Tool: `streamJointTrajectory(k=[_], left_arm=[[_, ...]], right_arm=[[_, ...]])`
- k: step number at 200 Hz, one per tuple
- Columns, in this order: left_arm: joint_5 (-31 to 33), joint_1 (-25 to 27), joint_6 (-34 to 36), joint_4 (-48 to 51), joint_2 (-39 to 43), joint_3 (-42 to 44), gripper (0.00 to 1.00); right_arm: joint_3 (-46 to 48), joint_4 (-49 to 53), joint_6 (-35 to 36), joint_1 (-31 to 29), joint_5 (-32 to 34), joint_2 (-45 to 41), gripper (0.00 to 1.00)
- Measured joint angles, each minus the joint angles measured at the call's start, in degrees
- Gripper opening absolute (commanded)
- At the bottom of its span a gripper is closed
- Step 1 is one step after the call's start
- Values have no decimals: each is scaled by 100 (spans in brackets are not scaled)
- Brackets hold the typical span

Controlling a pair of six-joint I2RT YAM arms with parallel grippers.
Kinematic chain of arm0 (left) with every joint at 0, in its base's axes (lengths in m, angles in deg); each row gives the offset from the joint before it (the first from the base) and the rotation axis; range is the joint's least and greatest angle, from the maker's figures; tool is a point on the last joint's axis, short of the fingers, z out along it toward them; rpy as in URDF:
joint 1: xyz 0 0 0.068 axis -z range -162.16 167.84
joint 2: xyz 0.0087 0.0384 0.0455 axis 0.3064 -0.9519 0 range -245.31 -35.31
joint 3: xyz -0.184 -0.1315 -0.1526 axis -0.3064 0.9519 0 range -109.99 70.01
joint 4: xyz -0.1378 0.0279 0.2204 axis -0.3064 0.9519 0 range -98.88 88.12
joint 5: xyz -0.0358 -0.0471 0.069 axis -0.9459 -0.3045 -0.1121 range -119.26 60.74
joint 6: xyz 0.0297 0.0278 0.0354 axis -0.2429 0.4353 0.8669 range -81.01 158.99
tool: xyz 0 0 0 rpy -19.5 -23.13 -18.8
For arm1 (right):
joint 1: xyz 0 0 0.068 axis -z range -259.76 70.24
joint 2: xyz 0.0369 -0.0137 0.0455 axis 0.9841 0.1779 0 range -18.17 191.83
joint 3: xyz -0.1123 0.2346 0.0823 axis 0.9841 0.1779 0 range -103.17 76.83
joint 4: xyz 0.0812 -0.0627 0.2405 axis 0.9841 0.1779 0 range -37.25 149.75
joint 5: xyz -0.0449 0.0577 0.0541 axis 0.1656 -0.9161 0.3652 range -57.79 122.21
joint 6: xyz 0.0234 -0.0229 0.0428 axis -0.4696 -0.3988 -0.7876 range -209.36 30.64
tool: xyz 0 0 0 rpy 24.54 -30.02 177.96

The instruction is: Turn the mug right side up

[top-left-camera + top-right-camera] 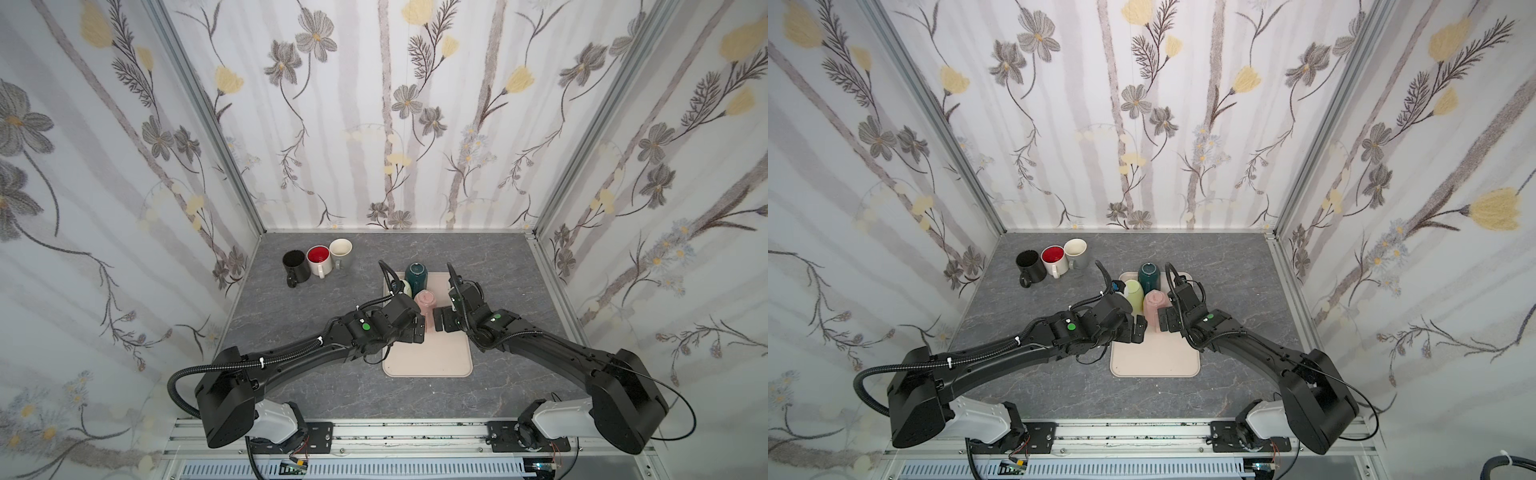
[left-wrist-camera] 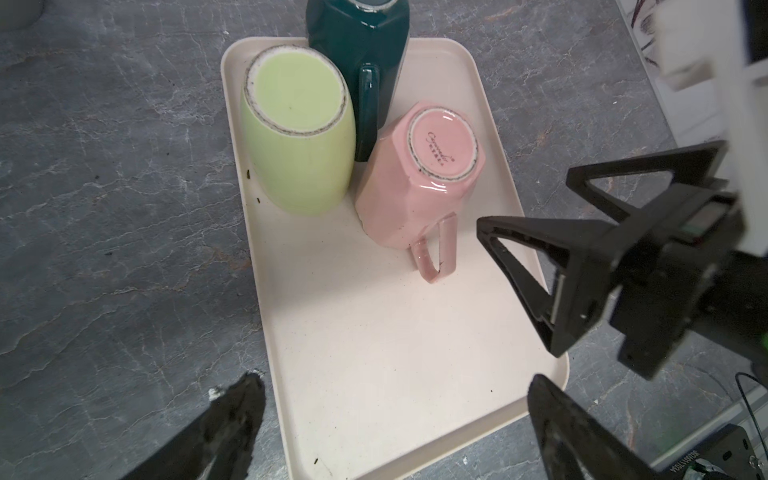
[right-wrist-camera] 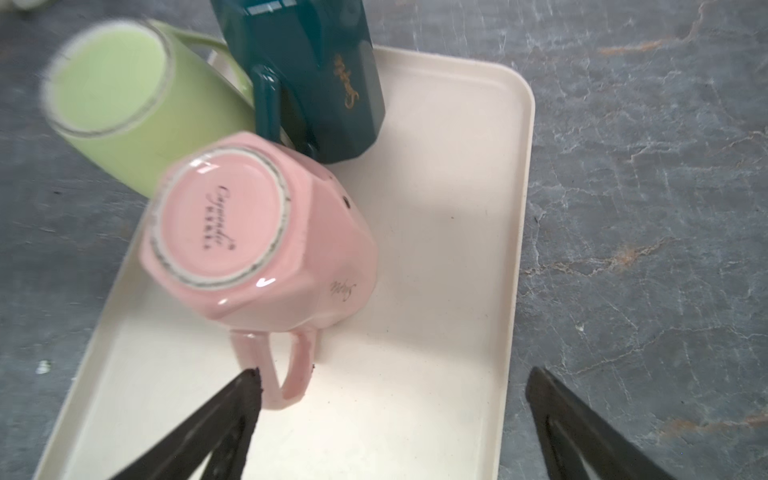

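Note:
A pink mug (image 1: 426, 305) (image 3: 257, 241) stands upside down on a cream tray (image 1: 428, 357) (image 2: 374, 353), base up, with its handle (image 3: 286, 365) toward the front. Two more mugs stand upside down behind it, a light green mug (image 2: 299, 137) and a teal mug (image 2: 357, 41). My left gripper (image 1: 415, 330) (image 2: 395, 380) hangs open over the tray, just left of the pink mug and holding nothing. My right gripper (image 1: 444, 322) (image 3: 395, 374) is open on the mug's right. One of its fingertips (image 3: 249, 380) is close beside the handle; I cannot tell whether it touches.
Three upright mugs stand in a row at the back left of the grey table: a black mug (image 1: 296, 266), a white mug with a red inside (image 1: 319, 259) and a cream mug (image 1: 341, 252). Flowered walls close in the back and both sides.

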Motion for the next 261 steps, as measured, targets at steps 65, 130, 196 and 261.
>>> streamJointTrajectory(k=[65,130,196,261], left_arm=[[-330,24,-155,0,-754,-391,100],[-190,175,-535,-103,-1513,-881,71],[-52,201,-590,-212,-2341,-1473,64],[66,199,-813,-92,-3016,-2116,48]], right_arm=[[1209,-234,-304,118,-310,-2190,100],[2371,-306,-708,304,-608,-4334,100],[2931,-306,-1043,313,-1311,-5729,100],[3259,-149,-1355,321,-1497,-6238,100]])
